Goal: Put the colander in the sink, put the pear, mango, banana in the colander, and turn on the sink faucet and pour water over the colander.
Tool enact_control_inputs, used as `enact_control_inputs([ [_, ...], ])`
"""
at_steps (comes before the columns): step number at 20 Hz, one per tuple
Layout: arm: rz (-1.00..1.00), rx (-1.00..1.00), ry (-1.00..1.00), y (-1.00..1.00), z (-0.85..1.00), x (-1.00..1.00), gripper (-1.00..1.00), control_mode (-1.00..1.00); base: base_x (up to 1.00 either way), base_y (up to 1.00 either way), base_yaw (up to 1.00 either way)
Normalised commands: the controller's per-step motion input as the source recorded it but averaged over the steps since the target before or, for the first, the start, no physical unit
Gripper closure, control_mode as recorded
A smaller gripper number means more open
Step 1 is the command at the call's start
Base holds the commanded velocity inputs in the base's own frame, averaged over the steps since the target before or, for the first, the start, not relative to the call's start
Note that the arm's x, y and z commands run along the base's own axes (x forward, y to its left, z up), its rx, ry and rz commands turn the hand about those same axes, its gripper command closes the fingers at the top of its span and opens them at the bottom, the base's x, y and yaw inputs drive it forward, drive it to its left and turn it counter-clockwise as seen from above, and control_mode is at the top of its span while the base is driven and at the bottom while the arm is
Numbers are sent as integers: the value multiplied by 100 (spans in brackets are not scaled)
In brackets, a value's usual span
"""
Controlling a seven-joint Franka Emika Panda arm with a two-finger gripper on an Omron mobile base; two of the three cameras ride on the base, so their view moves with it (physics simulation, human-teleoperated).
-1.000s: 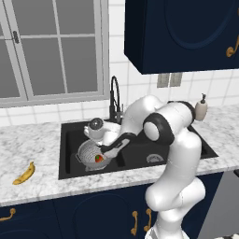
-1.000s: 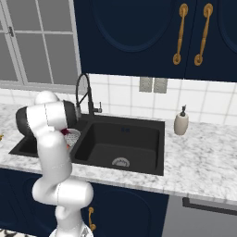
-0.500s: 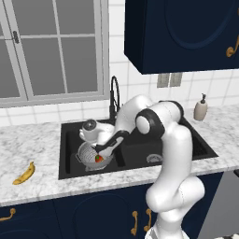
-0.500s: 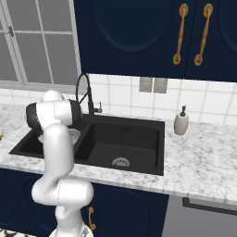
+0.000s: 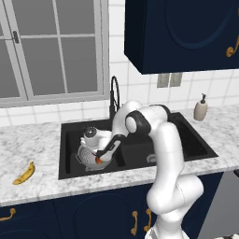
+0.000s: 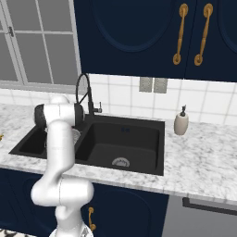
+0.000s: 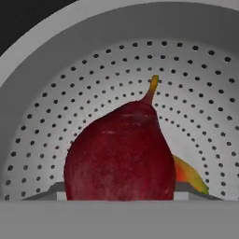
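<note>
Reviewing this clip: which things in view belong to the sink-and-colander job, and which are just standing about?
Job:
colander, in the sink's left basin
pear, in the colander
mango, behind the pear
banana, on the counter
sink faucet

Standing about:
soap dispenser
window
upper cabinets

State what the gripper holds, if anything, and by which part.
The pear, held around its wide lower body, stem pointing away from the fingers, inside the colander.

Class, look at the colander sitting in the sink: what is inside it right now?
Inside the colander the maroon pear stands stem up, with the mango peeking out behind it. The pear covers most of the mango and the colander floor beneath.
</note>
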Motion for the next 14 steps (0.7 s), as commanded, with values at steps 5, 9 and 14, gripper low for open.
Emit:
enact_control_inputs([
  [5, 0, 0, 3, -1, -72, 28, 100, -100, 0, 0, 0],
  [9, 1, 0, 0, 0, -22, 0, -100, -100, 0, 0, 0],
  [14, 3, 0, 0, 0, -13, 0, -100, -100, 0, 0, 0],
])
